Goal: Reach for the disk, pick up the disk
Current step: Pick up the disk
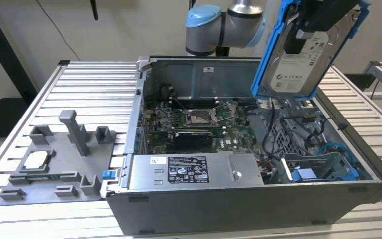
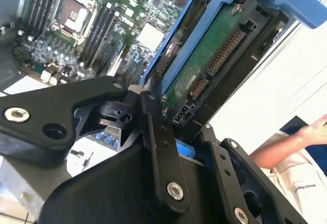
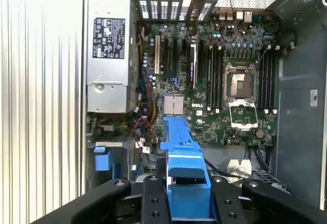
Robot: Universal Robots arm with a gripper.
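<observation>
Holding the disk (image 1: 297,55) aloft, the arm stands above the open computer case (image 1: 244,194) on the tabletop (image 1: 85,84); in the exterior view the disk hangs nearly upright over the case's far side toward the exterior view's right, clear of the bays and the motherboard (image 1: 198,119). Judgement: the pick-up step is done or all but done, and any further move calls for a steady grip (the load is tall and held at one end).

In the second wrist view the claw (image 2: 179,132) is pinched on the disk's upper end, black fingers (image 2: 158,152) against the blue carrier and the green board face.

In the first wrist view the carrier edge (image 3: 184,168) sits between the closed fingers, motherboard well below.
</observation>
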